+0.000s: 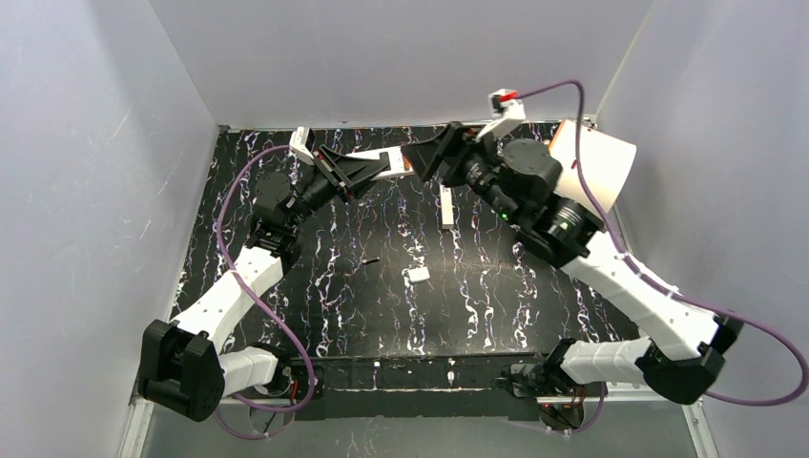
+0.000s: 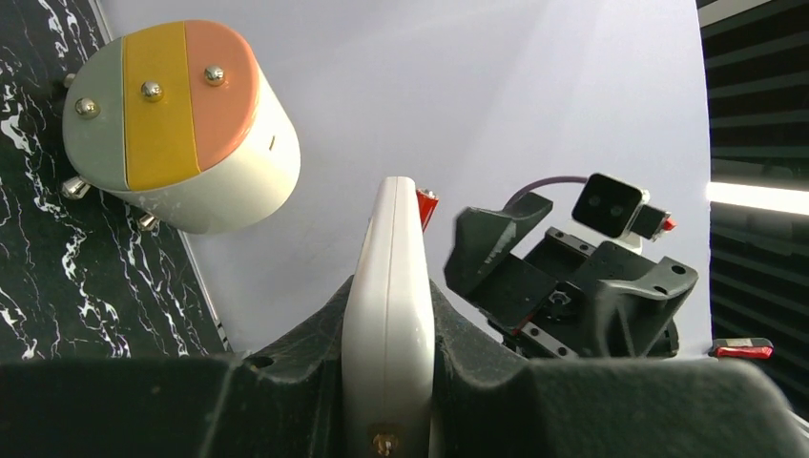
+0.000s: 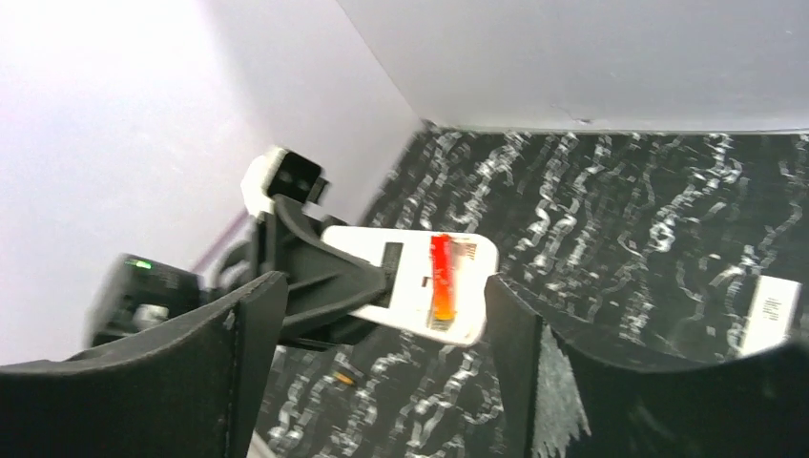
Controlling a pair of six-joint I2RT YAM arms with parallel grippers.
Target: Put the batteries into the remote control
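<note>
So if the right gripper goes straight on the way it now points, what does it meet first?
Most likely the remote, held up by the left gripper. Its end with the battery sits right ahead, between the fingers of the open right gripper. The gap to it is hard to judge.

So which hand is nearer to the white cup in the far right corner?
Right. The right hand is left of the cup; the left hand, gripping the remote control, is farther left.
</note>
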